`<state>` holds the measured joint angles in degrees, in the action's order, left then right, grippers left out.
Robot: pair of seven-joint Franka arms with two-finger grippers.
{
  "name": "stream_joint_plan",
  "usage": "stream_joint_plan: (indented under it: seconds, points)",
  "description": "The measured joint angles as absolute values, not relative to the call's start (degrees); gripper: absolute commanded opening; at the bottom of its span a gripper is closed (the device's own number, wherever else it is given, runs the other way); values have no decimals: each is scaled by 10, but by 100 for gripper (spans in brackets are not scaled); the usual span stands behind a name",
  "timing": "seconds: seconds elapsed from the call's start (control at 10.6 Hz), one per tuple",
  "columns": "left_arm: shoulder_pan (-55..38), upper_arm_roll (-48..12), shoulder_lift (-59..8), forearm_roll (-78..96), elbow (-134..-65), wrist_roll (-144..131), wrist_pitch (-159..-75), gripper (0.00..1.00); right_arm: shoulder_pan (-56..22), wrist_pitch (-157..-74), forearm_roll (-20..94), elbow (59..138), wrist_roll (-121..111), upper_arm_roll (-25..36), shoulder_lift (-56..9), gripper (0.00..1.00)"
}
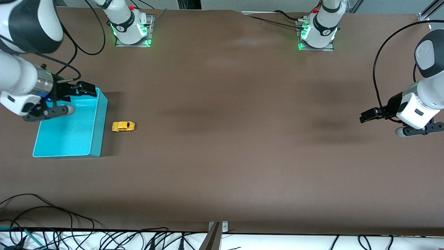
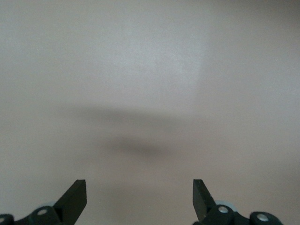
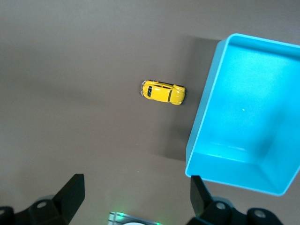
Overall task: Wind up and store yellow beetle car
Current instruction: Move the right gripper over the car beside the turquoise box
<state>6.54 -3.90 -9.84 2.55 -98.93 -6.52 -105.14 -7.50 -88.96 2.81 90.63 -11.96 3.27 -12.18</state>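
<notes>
The yellow beetle car stands on its wheels on the brown table. It is just beside the turquoise bin, on the bin's side toward the left arm's end. The bin holds nothing. My right gripper hangs open and empty above the bin's edge at the right arm's end of the table. My left gripper waits open above bare table at the left arm's end, with only tabletop and its own shadow below.
The two arm bases stand with green lights along the table's edge farthest from the front camera. Loose cables lie off the table's nearest edge. Wide brown tabletop stretches between the car and the left gripper.
</notes>
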Motion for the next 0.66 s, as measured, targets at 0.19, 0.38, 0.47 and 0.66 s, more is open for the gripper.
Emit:
stream_joint_plan:
  seconds: [0.19, 0.38, 0.47, 0.66]
  points:
    - [65, -38, -98, 26, -990, -63, -1051, 100, -74, -937, 28, 916, -199, 33, -153, 100]
    - [65, -39, -98, 26, -992, -63, -1046, 100, -73, -998, 28, 951, -310, 33, -163, 100]
    - [65, -39, -98, 26, -993, -62, -1044, 100, -72, -1033, 28, 978, -370, 34, -161, 100]
    - [65, -39, -98, 26, -994, -62, -1039, 100, -72, -1104, 28, 1043, -456, 33, -152, 100]
